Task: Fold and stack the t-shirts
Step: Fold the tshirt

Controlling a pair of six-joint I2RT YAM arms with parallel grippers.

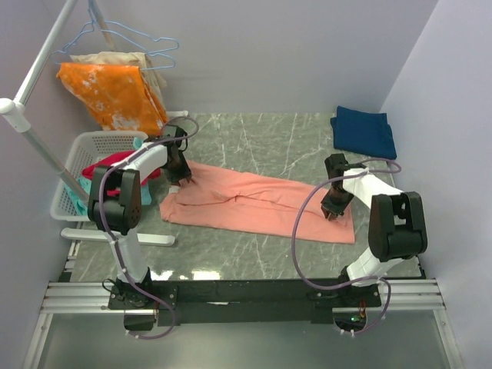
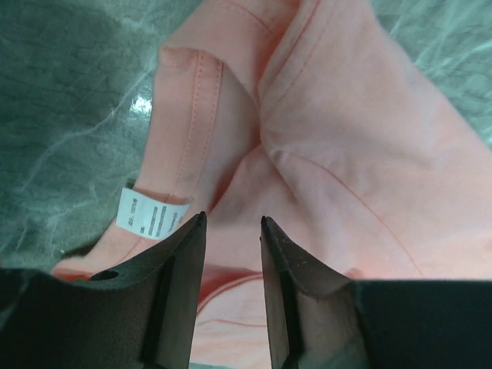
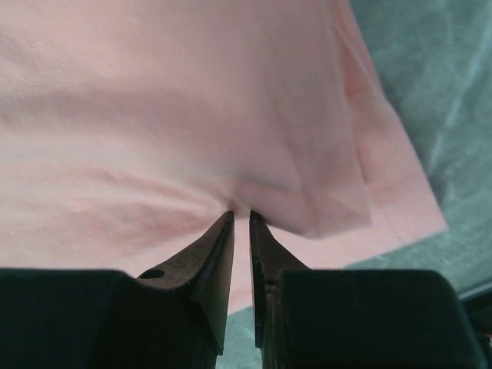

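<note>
The salmon-pink t-shirt (image 1: pixel 254 204) lay across the middle of the table (image 1: pixel 254 138). The left gripper (image 2: pixel 231 223) held its fingers apart over the shirt's left end, and the right gripper (image 3: pixel 240 216) pinched its right end. The navy t-shirt (image 1: pixel 364 131) sat far right.

A small white sewn-in tag (image 2: pixel 151 216) shows at a stitched edge of the salmon-pink t-shirt (image 2: pixel 346 154), seen from the left wrist camera. Several lines of fine grey print run across the tag, but they are too small and blurred to read. No other lettering, brand or number is legible in any view.
</note>
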